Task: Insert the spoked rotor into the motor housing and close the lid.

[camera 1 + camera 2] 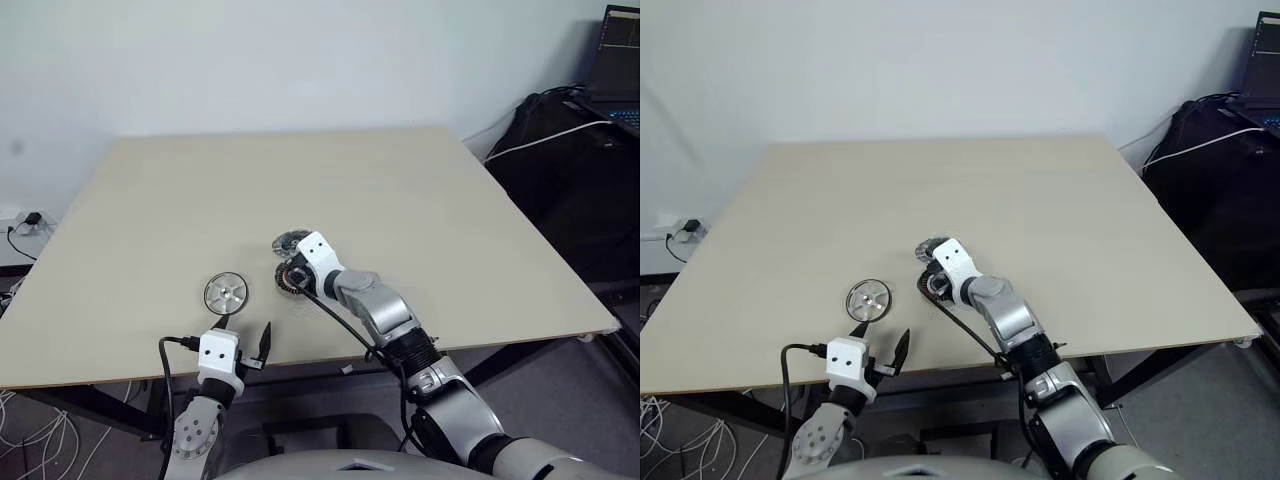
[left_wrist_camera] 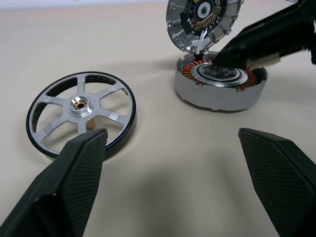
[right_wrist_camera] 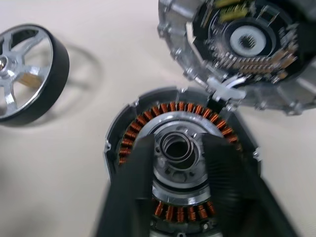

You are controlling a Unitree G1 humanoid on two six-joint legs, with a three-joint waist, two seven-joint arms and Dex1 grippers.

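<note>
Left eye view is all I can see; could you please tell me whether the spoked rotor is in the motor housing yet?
Observer: Not yet. The spoked rotor lies flat on the table, apart from the motor housing.
Operator: Thank you. Is the housing open?
Observer: Yes, its copper windings are bare, and the lid stands tilted up at the housing's edge, inner face showing.
Operator: And where is the right gripper?
Observer: The right gripper is over the housing's silvery centre, with its fingers a little apart.
</note>
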